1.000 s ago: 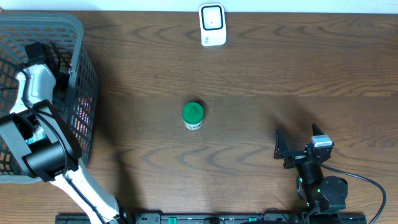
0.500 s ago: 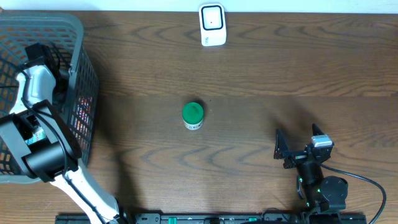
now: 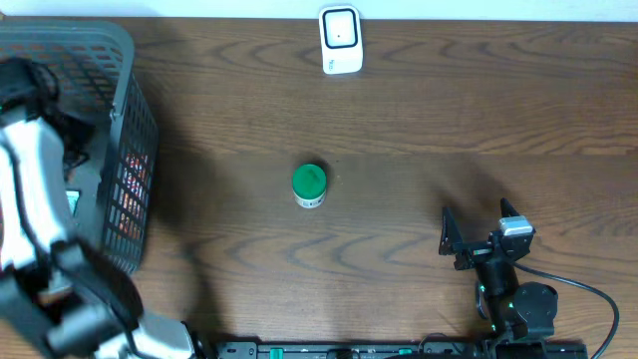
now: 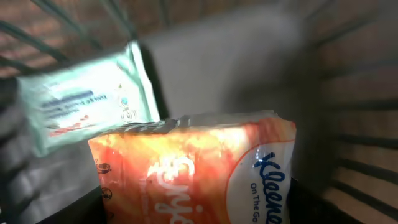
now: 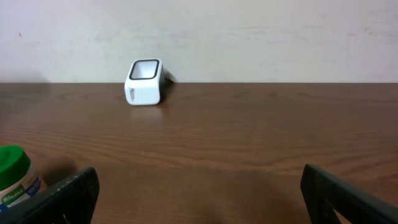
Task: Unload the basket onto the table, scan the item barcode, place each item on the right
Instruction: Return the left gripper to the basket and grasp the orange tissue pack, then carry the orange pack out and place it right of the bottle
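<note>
Inside the grey basket (image 3: 125, 60), the left pincer (image 4: 193, 208) appears partly closed around an orange Kleenex pack (image 4: 193, 165). The right pincer (image 5: 199, 193) gapes wide, empty. The white scanner (image 3: 340, 40) stands well apart on the desk (image 3: 449, 120); nothing is scanned yet.

Tissue pack (image 4: 193, 177) is orange, wipes pack (image 4: 81, 102) pale mint, basket (image 3: 138, 130) grey, jar lid (image 3: 309, 179) green.

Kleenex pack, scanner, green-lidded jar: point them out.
Kleenex pack (image 4: 193, 168), left wrist view, orange front.
scanner (image 3: 340, 40), overhead view, white top face.
green-lidded jar (image 3: 309, 180), overhead view, lid centre.
</note>
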Robot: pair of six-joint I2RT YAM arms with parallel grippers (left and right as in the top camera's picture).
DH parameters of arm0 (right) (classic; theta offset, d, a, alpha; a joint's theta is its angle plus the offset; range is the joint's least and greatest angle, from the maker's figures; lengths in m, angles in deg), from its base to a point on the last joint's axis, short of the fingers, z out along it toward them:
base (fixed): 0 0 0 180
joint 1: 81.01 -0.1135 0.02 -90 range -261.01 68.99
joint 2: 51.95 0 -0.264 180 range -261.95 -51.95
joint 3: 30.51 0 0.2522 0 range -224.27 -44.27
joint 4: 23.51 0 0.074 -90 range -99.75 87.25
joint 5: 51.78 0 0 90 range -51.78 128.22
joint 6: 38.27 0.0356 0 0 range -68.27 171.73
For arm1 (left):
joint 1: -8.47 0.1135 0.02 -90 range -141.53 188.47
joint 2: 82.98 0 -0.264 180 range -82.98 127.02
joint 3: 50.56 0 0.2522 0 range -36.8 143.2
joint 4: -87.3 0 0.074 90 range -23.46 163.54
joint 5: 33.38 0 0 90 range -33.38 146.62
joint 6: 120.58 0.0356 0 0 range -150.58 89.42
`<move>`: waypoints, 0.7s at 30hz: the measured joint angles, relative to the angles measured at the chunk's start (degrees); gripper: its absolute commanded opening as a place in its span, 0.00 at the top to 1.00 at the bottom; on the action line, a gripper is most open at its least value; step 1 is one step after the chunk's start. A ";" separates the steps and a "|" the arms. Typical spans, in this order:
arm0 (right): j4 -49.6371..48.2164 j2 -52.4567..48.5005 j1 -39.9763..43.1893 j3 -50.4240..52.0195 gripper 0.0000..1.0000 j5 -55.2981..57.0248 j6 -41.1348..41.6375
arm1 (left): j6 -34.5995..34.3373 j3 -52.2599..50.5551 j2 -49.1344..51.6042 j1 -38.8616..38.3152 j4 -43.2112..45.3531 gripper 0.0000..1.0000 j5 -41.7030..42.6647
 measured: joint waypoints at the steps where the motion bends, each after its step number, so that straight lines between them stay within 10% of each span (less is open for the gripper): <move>1: 0.00 0.02 0.00 0.00 0.01 0.00 0.00 | 0.11 0.04 -2.82 0.00 -0.09 0.28 0.83; 11: 0.00 0.02 0.00 0.00 0.01 0.00 0.00 | 0.68 0.39 -30.84 -6.86 -0.63 0.28 19.50; 21: 0.00 0.00 0.00 0.00 0.01 -0.02 0.00 | 0.42 0.42 -25.70 -37.68 3.23 0.28 23.04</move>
